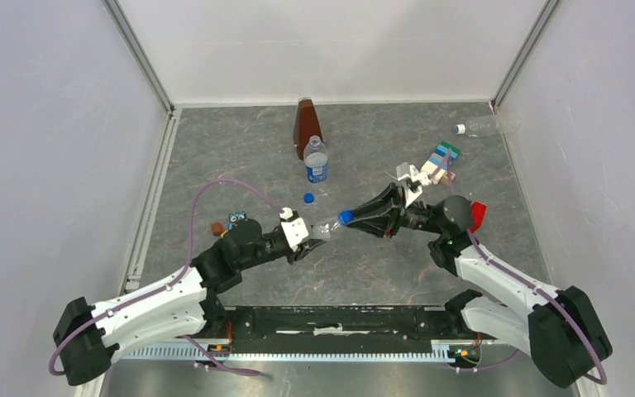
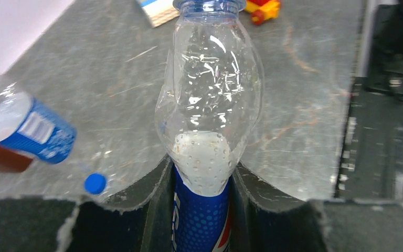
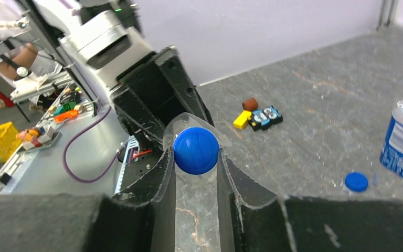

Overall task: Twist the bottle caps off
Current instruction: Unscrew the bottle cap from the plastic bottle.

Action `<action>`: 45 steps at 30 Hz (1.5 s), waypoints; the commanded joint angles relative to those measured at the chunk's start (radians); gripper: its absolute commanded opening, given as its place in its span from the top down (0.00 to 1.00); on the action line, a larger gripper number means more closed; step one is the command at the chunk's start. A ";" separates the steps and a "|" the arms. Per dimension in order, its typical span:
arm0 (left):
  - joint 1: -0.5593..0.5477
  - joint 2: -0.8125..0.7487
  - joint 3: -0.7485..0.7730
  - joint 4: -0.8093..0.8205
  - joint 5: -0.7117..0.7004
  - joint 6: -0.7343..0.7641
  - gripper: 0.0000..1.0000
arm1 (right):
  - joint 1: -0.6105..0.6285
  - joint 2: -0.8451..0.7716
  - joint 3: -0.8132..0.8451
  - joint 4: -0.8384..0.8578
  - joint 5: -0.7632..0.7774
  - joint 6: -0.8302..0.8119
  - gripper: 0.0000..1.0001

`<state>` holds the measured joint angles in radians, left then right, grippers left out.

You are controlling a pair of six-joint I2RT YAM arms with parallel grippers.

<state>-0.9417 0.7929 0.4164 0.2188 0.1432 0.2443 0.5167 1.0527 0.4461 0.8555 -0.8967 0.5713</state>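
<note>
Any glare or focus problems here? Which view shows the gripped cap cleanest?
Left wrist: glints streak the held bottle, and the loose cap at lower left looks soft. Right wrist: cleanest, the gripped cap is sharp, little glare. Top external: even light, faint shadows, but the clear bottle at far right nearly washes out.

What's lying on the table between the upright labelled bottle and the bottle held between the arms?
One loose blue cap lies between the upright bottle and the held bottle; the top external view shows it best.
</note>
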 commanded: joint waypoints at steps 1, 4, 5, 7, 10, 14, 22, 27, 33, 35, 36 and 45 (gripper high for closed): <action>0.042 0.025 0.118 0.003 0.304 -0.151 0.94 | 0.016 -0.049 -0.071 0.216 -0.205 -0.037 0.95; 0.093 0.048 0.142 -0.022 0.485 -0.181 0.90 | 0.016 -0.083 -0.090 0.157 -0.242 -0.127 0.96; 0.106 0.056 0.149 -0.030 0.531 -0.184 0.89 | 0.016 -0.097 -0.095 0.117 -0.246 -0.166 0.97; 0.124 0.066 0.154 -0.036 0.596 -0.192 0.89 | 0.016 -0.129 -0.097 0.013 -0.245 -0.278 0.98; 0.138 0.073 0.154 -0.035 0.670 -0.192 0.88 | 0.015 -0.172 -0.086 -0.180 -0.248 -0.438 0.99; 0.141 0.092 0.159 -0.032 0.693 -0.189 0.87 | 0.015 -0.222 -0.081 -0.314 -0.223 -0.562 0.97; 0.141 0.120 0.147 -0.030 0.547 -0.162 0.86 | 0.015 -0.234 -0.041 -0.391 -0.103 -0.559 0.75; 0.141 0.116 0.147 -0.045 0.451 -0.146 0.86 | 0.015 -0.221 0.020 -0.454 -0.023 -0.499 0.67; 0.141 0.099 0.128 -0.054 0.385 -0.112 0.85 | 0.015 -0.251 0.032 -0.483 0.036 -0.487 0.45; 0.141 0.094 0.126 -0.067 0.351 -0.105 0.85 | 0.015 -0.255 0.034 -0.489 0.037 -0.487 0.41; 0.141 0.094 0.130 -0.078 0.336 -0.106 0.85 | 0.015 -0.255 0.035 -0.491 0.039 -0.486 0.38; 0.141 0.063 0.082 -0.015 0.153 -0.087 0.85 | 0.016 -0.236 0.089 -0.472 0.151 -0.332 0.33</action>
<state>-0.7998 0.8944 0.5095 0.1047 0.4202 0.1215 0.5285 0.8135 0.4667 0.3344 -0.8337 0.1226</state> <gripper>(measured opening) 0.401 0.663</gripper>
